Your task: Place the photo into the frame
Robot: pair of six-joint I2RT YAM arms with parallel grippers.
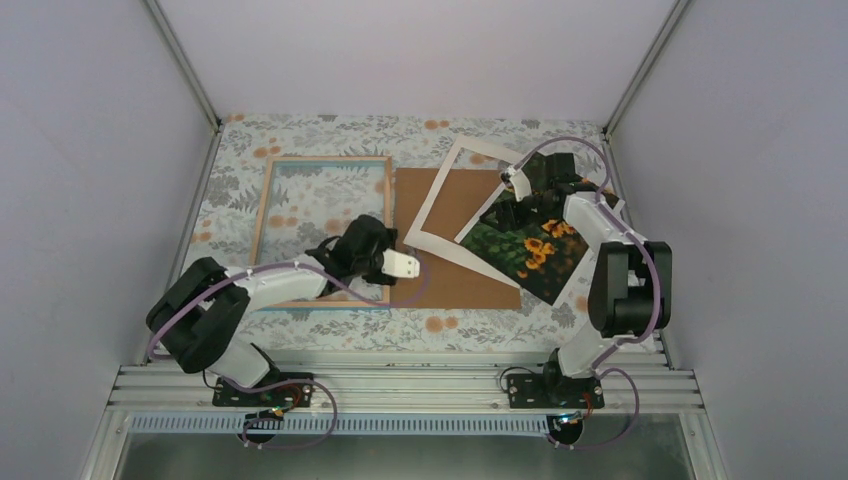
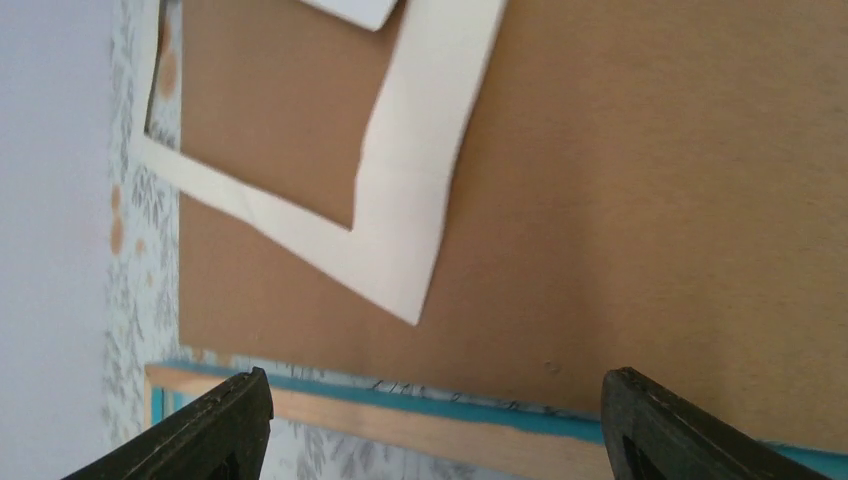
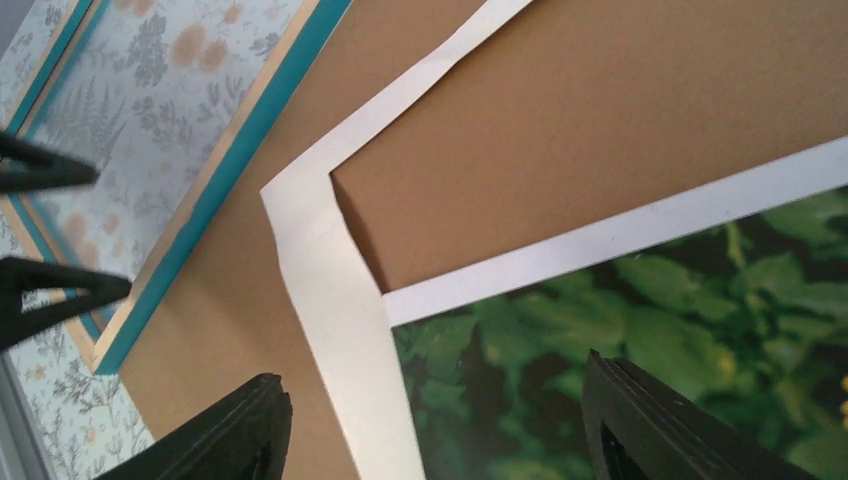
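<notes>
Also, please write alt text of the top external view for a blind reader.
A glossy sunflower photo lies at right, overlapping a white paper mat on a flat brown board, under the open jaws of the right arm. The teal-and-wood rectangular frame lies left, partly beneath the left arm.

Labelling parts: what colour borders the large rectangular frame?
Teal-blue; the rectangular frame shows best in right wrist view.

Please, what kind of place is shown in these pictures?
Most likely a robot test cell in a lab, not a home: plain pale walls on aluminium posts enclose the table, and the left arm and right arm are bolted to a metal rail.
</notes>
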